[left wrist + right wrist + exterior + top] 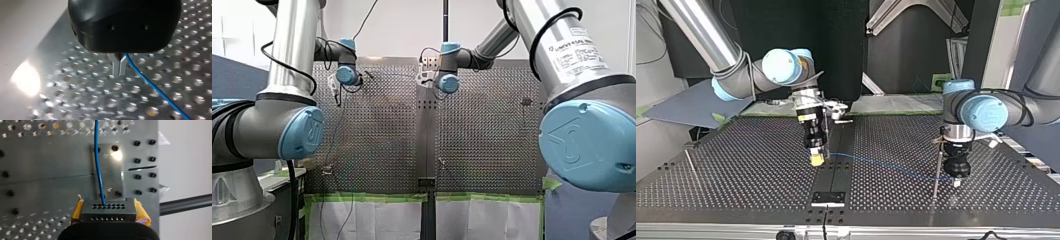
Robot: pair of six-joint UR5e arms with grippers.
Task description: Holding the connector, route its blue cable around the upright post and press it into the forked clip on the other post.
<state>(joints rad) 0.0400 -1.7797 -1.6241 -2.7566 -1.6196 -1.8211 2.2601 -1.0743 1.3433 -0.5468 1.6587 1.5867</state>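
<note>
Right tool (109, 205), connector (108, 216) near table (37, 187) edge

Both arms are bare silver tubes joined by grey housings with round pale blue caps (302, 132), each embossed with a logo. My right arm (557, 30) bears a white label (579, 56) printed UNIVERSAL ROBOTS. A thin black cable (267, 56) loops beside my left arm (292, 45). My left gripper (119, 73) is a rounded black shell with slim metal fingers (116, 66). My right gripper (817, 159) wears frayed yellow pads (141, 212)
</note>
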